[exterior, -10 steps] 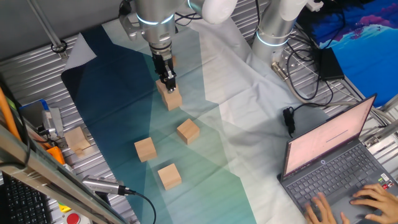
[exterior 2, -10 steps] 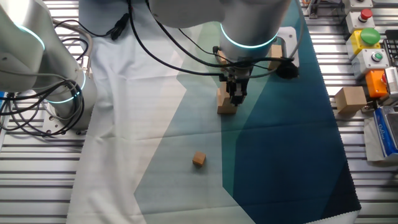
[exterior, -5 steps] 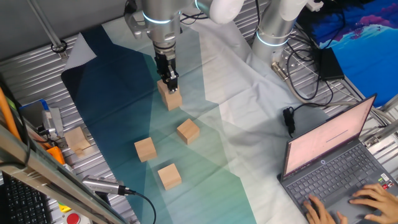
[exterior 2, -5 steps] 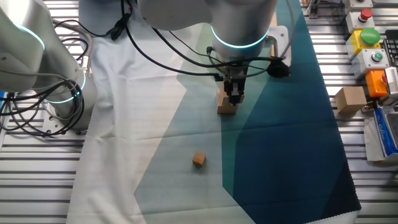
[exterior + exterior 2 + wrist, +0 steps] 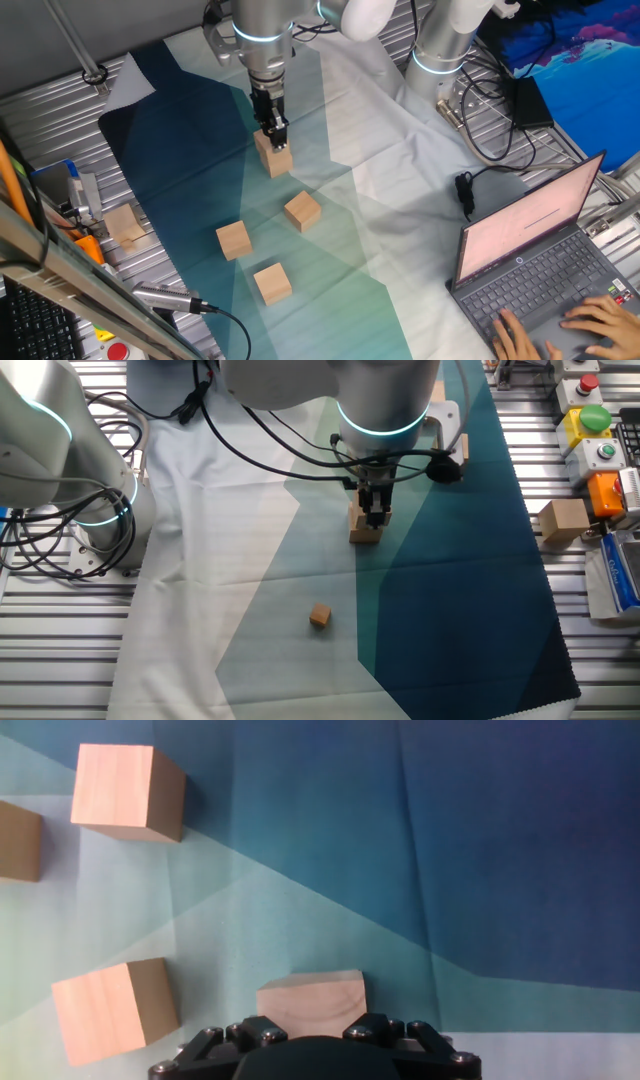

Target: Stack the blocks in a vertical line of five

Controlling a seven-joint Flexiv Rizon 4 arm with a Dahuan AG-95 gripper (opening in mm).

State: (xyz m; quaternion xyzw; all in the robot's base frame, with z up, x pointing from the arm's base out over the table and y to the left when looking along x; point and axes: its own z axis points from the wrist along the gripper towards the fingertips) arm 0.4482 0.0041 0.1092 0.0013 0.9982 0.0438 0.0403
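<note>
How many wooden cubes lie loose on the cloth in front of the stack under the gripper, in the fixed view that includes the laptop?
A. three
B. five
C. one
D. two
A: three separate cubes lie on the cloth, apart from the stack beneath the gripper.

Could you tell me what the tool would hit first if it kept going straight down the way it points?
Most likely the stack directly under the tool. The hand view shows its top block right below the fingers, though whether they already touch it is unclear.
</note>
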